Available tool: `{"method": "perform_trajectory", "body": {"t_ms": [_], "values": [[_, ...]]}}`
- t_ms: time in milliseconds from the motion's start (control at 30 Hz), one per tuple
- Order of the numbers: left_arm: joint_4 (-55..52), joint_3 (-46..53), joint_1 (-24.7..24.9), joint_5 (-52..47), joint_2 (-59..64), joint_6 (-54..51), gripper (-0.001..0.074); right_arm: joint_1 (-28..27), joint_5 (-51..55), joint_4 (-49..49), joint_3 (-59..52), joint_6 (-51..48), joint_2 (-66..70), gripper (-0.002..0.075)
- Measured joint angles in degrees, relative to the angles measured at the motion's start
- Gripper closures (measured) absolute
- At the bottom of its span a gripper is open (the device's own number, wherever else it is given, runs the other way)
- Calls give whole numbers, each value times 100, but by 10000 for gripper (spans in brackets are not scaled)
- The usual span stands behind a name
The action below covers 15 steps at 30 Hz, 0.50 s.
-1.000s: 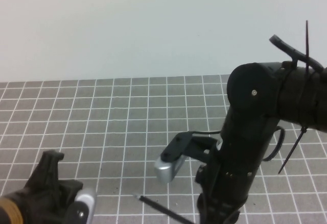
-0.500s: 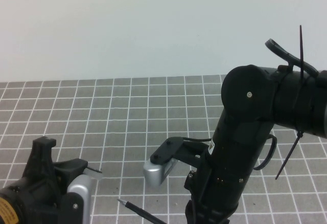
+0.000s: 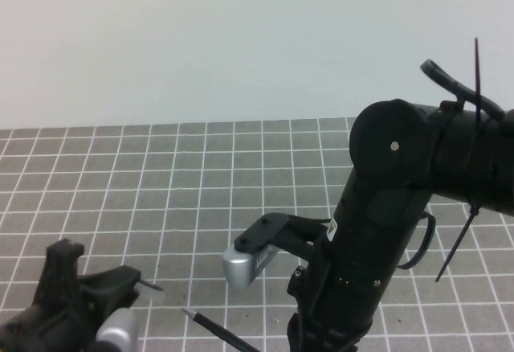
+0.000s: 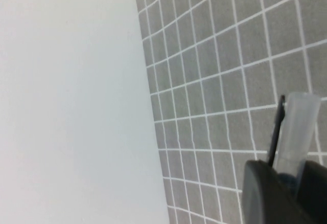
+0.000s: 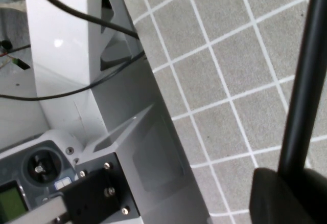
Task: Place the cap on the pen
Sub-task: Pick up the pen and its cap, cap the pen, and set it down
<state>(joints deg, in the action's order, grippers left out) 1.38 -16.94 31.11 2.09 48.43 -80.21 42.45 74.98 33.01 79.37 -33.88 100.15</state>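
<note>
Cap (image 4: 299,132) tight between jaws of left gripper (image 4: 288,180), near-left; pen (image 5: 306,81) tight between jaws of right gripper (image 5: 294,185), near-centre.

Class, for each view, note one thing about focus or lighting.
High view: even, soft light; left end effector at bottom left, right end effector at bottom centre. Left wrist view: the close cap is blurred. Right wrist view: the pen is a dark blur; small glint on the white frame.

The table (image 3: 201,167) has a grey top with white squares on it. A plain white wall (image 3: 241,38) is behind it.
</note>
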Motion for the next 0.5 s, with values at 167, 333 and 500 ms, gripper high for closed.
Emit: {"method": "perform_trajectory", "body": {"t_ms": [167,333,500], "values": [[0,71,0,-209,-308,145,656,0,0,357,0,-121,0,729],[0,107,0,-268,-321,170,656,0,0,493,0,-197,0,729],[0,107,0,-335,-321,180,656,0,0,493,0,-260,0,729]]}}
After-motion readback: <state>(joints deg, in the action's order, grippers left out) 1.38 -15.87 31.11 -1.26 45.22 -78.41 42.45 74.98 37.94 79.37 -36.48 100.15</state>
